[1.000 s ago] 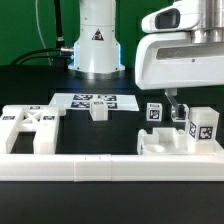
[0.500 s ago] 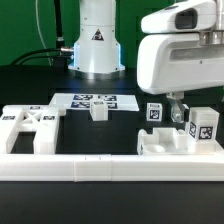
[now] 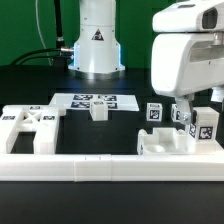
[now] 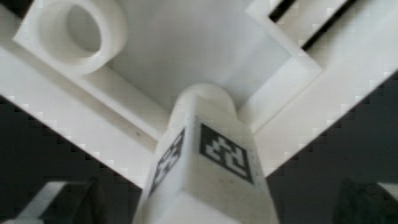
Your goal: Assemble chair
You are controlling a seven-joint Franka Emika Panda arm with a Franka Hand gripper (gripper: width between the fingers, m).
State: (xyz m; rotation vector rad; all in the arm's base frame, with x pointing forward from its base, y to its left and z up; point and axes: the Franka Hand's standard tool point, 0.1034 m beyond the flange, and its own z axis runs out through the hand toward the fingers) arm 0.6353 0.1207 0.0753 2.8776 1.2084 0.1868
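The chair lies in loose white tagged parts. The X-braced panel [image 3: 30, 126] rests at the exterior view's left, and a small block [image 3: 98, 110] sits by the marker board [image 3: 95, 99]. One square leg [image 3: 155, 112] stands upright at mid-right, and another [image 3: 204, 127] stands further right beside a low blocky part [image 3: 165, 143]. My gripper [image 3: 187, 110] hangs just above that right-hand cluster. In the wrist view a tagged square leg [image 4: 214, 160] stands between my dark fingers [image 4: 50, 205], with a gap on each side. The gripper [image 4: 210, 208] is open and holds nothing.
A long white border rail [image 3: 100, 166] runs along the front of the table. The arm's base [image 3: 97, 40] stands at the back with cables to its left. A white part with a round hole [image 4: 80, 35] shows beyond the leg in the wrist view.
The gripper has turned in place, over the right-hand leg. It has stayed open. The parts have not moved.
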